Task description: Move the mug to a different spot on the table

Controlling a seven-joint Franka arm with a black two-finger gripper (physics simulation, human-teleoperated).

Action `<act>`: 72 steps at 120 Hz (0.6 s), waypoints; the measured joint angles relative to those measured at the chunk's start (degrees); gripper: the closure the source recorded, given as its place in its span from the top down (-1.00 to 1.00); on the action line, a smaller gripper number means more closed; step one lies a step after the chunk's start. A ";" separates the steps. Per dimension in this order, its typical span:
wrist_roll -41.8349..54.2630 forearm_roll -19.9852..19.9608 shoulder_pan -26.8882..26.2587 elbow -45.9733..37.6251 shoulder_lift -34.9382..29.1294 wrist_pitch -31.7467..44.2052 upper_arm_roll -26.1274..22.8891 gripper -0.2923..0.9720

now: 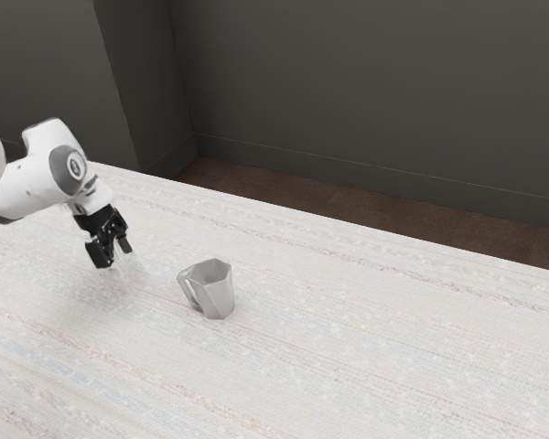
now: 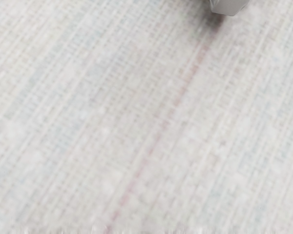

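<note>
Stretching across the foreground of the exterior view, the pale, woven-textured bench (image 1: 366, 366) carries faint streaks running along its length. A little farther in, the faceted grey mug (image 1: 209, 286) stands upright on the bench, its mouth open upward and its handle turned toward the exterior view's left. Just beyond it on that side, the black claw (image 1: 110, 249) hangs above the bench, apart from the mug and touching nothing. Its two fingers point down and stand spread with a gap between them, so it looks released and empty, though at this angle the fingertips are hard to separate cleanly. The white arm (image 1: 37, 174) reaches in behind it from the exterior view's left edge. In the wrist view the bench (image 2: 136, 122) lies under the hand with a thin reddish streak along the weave, and a grey sliver of the mug (image 2: 227, 6) sits at the picture's edge, off to one side of the hand. Past the bench's far edge lie a strip of brown floor (image 1: 393, 215) and then the dark grey wall (image 1: 366, 82) with its baseboard.
</note>
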 joint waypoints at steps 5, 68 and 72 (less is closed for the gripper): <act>-2.54 3.36 -0.13 0.96 -0.51 -0.93 -0.02 0.54; -44.22 24.24 -8.01 24.52 -15.64 -30.78 -17.37 0.54; -46.83 24.25 -9.11 26.42 -15.74 -32.80 -18.87 0.54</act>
